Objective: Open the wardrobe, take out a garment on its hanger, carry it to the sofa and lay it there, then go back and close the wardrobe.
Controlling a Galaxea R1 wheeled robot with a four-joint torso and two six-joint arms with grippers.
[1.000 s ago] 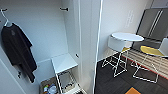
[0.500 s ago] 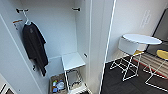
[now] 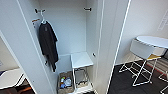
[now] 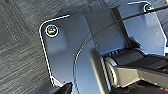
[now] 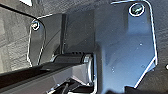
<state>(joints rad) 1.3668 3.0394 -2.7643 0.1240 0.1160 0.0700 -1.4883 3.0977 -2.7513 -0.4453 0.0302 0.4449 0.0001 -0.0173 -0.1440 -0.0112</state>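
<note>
Neither claw's state can be told from the wrist views; the wardrobe is seen standing open, a dark shirt hung inside.

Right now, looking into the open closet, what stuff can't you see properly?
- Basket contents on the wardrobe floor, head view: blurred coloured shapes, too small to name.
- Hanger of the dark shirt, head view: thin and blurred; its hook is hard to trace.
- Rail, head view: just its end brackets are clear.
- White chair, head view: its legs are thin and blurred.
- Both end effectors, wrist views: fingers cannot be made out.
</note>
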